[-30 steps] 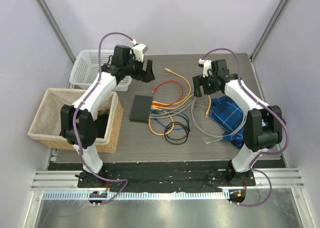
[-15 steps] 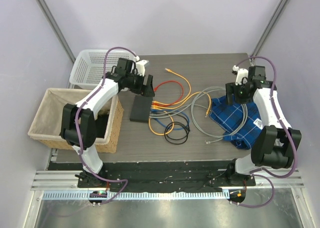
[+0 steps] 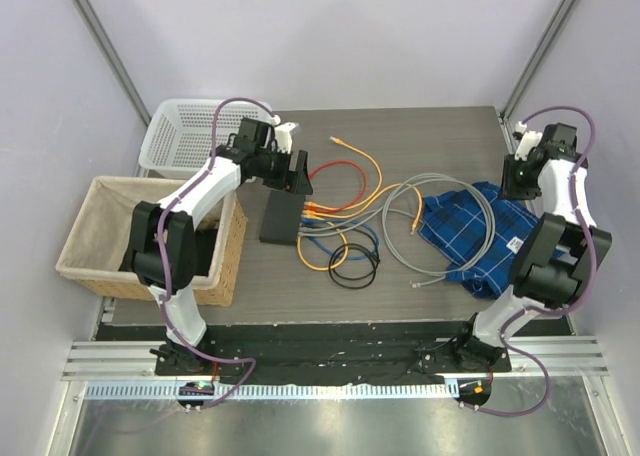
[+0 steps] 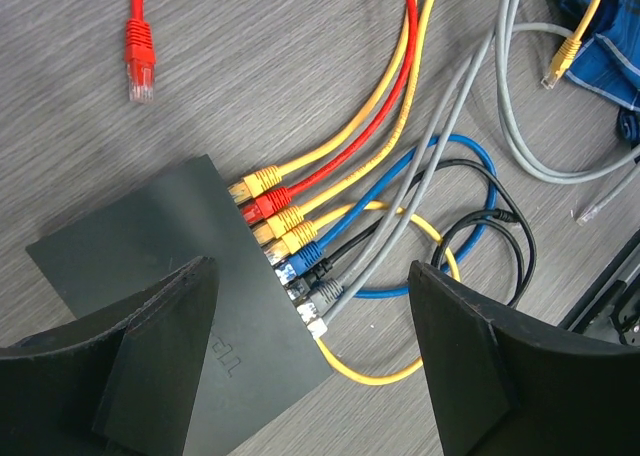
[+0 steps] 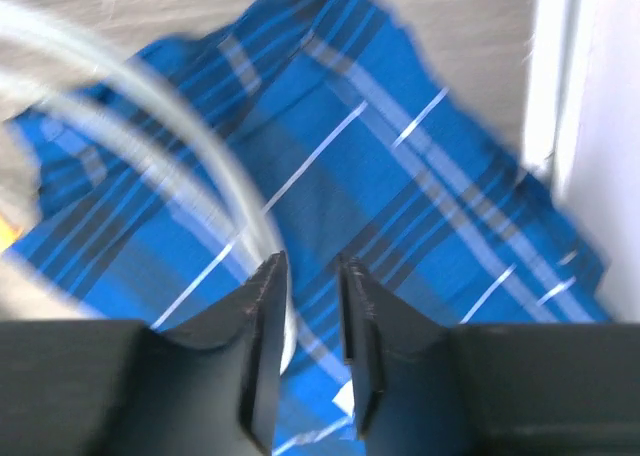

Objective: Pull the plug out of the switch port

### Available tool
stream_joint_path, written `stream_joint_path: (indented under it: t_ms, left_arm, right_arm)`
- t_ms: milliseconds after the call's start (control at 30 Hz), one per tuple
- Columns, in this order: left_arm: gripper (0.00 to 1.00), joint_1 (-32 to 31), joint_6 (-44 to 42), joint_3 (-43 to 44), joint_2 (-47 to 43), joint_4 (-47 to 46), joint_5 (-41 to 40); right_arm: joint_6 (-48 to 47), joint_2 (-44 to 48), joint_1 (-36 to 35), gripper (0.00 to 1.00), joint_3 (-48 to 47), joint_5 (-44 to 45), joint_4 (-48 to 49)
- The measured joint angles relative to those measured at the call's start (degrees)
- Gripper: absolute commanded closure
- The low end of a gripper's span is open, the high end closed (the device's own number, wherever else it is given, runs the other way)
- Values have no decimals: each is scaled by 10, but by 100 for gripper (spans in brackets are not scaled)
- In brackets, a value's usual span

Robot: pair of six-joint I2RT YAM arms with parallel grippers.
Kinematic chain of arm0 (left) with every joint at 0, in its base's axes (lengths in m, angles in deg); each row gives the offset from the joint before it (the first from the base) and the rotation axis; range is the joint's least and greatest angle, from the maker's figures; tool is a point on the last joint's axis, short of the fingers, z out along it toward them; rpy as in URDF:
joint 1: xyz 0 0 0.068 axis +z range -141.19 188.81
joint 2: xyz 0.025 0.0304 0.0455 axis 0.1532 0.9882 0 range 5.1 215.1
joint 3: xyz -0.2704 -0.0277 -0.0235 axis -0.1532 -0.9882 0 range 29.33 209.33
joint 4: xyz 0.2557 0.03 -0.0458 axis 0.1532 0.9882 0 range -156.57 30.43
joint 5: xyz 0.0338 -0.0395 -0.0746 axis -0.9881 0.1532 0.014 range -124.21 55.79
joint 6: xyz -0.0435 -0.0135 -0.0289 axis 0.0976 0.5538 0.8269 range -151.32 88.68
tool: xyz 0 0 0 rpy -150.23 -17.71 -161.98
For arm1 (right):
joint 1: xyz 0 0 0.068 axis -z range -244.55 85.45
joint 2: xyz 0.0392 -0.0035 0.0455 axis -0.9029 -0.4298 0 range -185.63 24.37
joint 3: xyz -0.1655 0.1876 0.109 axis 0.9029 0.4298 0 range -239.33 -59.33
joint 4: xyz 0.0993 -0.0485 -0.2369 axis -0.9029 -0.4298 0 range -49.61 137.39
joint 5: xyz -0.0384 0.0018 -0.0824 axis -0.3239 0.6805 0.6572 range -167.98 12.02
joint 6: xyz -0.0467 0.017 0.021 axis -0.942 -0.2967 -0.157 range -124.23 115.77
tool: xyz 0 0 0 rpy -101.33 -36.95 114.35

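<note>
Switch (image 3: 281, 217), the flat matte-black rectangular box, sits left of centre on the dark wood-grain worktop (image 3: 430, 136) in the overhead shot. A tangle of yellow, red, blue, black and grey network cables (image 3: 345, 238) fans out from its right edge. Left pincer (image 3: 297, 171) hangs just above the box's far end, jaws wide apart, nothing in them. Right pincer (image 3: 515, 179) is way over at the right edge above a crumpled blue plaid cloth (image 3: 470, 231), well apart from the box.

Left wrist cam looks down between the spread fingers. The box lies underneath, with eight plugs (image 4: 290, 238) seated in a row along its edge: yellow, red, two yellow, blue, black, grey and a clear one. A loose red plug (image 4: 140, 61) lies on the wood beyond it.

Right wrist cam is pretty blurry. The fingers are close with a slim gap, and I think nothing's between them. A pale grey cable (image 5: 180, 166) runs over the plaid just beside one finger.
</note>
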Motion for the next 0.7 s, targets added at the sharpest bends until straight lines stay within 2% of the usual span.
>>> stream_joint_path:
  t_ms: [133,300,433,533,633,700]
  left_arm:
    - [19,0,7,2,8,-3,2]
    - [19,0,8,2,9,-4,-2]
    - [19,0,8,2,9,-3,-7]
    - [20,0,7,2,9,-3,-10]
    - [20,0,7,2,13,-3,-14]
    - [20,0,8,2,18,-3,-21]
  right_arm:
    - [-24,-61,-3,85,-21,46,19]
    - [-88,-92,-4,91,36,99,10]
    - [-107,-138,-10,95,44,120,-6]
    - [-99,-186,-27,99,-11,153,-33]
    - [-86,-272,-59,99,-137,215,-74]
    - [-84,-330,-85,98,-229,256,-61]
